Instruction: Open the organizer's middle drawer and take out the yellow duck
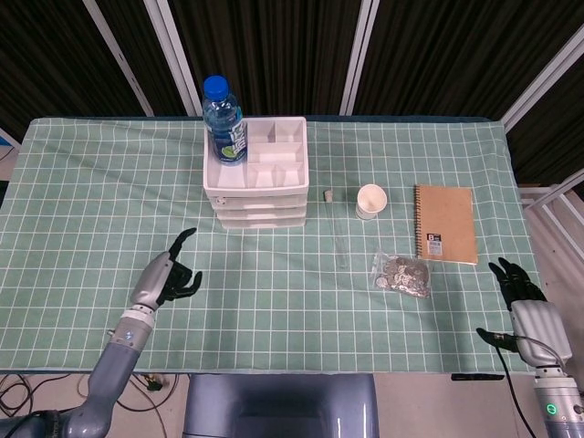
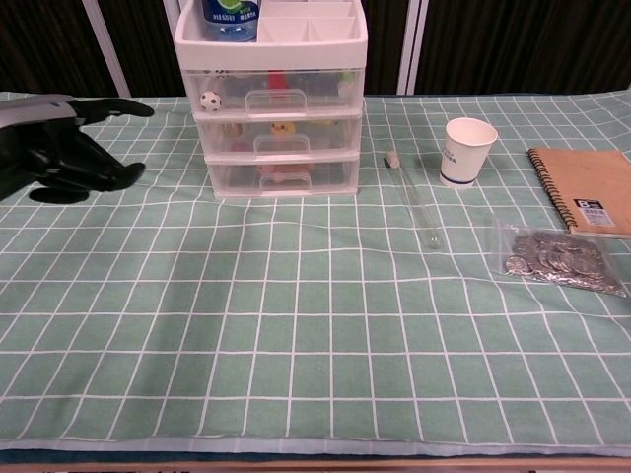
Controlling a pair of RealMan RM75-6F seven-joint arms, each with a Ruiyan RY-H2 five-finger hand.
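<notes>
- My left hand (image 1: pixel 169 276), lower left, hovers empty with fingers apart.
- The organizer (image 2: pixel 271 99) sits upper centre-left; its middle drawer (image 2: pixel 277 134) is closed, the yellow duck (image 2: pixel 282 128) inside.
- My right hand (image 1: pixel 526 308), at the lower right edge, is empty with fingers spread.

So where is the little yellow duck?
In the chest view, the yellow duck sits inside the organizer's closed middle drawer, behind its handle.
</notes>
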